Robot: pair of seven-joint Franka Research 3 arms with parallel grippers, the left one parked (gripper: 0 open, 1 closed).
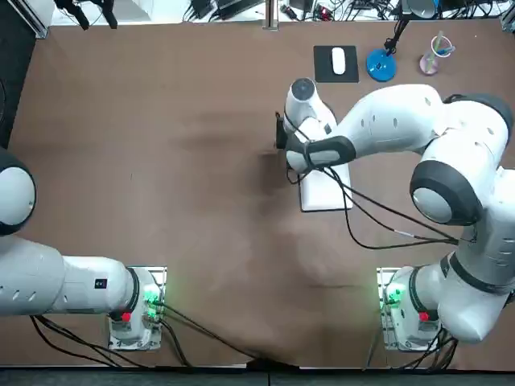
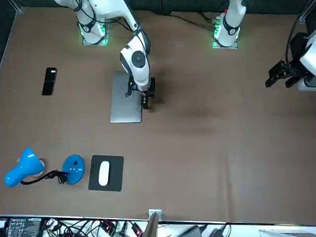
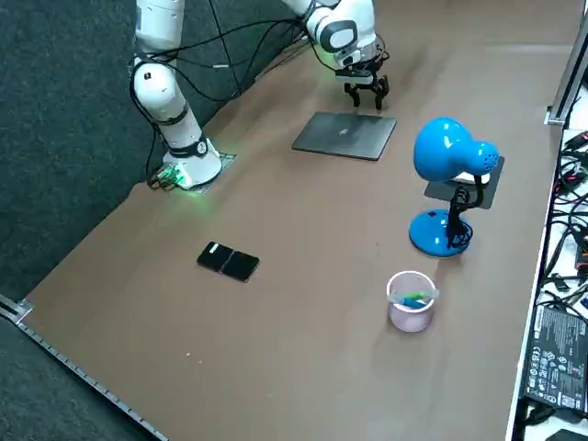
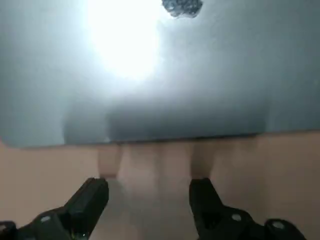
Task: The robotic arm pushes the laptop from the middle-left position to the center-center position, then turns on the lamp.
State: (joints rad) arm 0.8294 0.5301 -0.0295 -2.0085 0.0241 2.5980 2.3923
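Closed laptop (image 2: 124, 98), flat just right of desk (image 1: 161, 161) centre, long axis running robot side to far edge. Claw (image 4: 149, 184) low beside its left long edge, fingers spread, gripping nothing. Brown desk, cables (image 3: 571, 175) past it, dark carpet (image 3: 64, 110) alongside. Grey, matte, dark logo (image 4: 182, 6), bright glare.

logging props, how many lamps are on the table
1: the lamp stands at the table's far right, beside the mouse pad. None seems hidden. The right gripper, open, is by the laptop's left edge.
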